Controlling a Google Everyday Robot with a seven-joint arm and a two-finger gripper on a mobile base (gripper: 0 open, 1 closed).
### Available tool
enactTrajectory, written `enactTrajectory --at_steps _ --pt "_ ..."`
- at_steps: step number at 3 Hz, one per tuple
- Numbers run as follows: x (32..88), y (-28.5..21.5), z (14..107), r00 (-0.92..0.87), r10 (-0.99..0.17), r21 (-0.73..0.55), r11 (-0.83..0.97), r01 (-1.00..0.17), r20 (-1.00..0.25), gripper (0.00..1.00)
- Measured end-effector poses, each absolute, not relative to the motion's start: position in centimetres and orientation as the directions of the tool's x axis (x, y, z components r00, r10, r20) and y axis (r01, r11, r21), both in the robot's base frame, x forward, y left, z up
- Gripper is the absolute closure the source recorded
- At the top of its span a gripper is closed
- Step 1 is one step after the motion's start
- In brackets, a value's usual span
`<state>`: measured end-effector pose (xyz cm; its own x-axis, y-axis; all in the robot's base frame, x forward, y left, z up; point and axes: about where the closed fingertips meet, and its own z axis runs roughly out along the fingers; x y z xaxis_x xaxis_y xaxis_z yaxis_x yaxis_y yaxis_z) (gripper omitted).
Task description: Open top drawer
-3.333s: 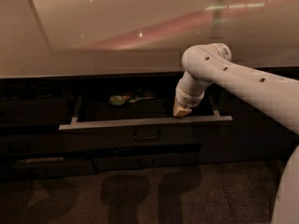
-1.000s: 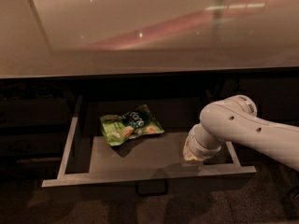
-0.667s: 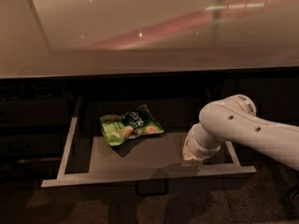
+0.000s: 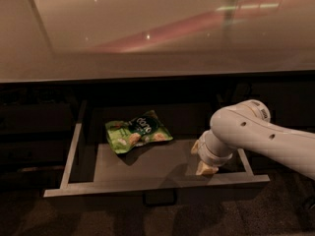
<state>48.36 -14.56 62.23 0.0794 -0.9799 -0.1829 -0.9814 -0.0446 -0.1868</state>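
The top drawer (image 4: 123,187) stands well out, so little seems left; my fingers (image 4: 203,165), apart, hang inside its right front.

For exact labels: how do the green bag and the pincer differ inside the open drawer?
Colour: the bag is green; the pincer is pale cream.
Place: the bag is at the back left of the drawer floor; the pincer is at the front right, near the front rim.
Pose: the bag lies flat; the pincer points down from the white arm.
Both are inside the drawer's rims.
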Motion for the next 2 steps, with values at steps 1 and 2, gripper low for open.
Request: enactTrajectory --at_steps 1,2 --pt "48.36 -14.56 62.22 0.079 -0.98 -0.187 -0.045 -0.981 -0.183 0.0" --pt "48.35 -14.56 62.22 0.079 -0.98 -0.187 -0.045 -0.981 -0.183 0.0"
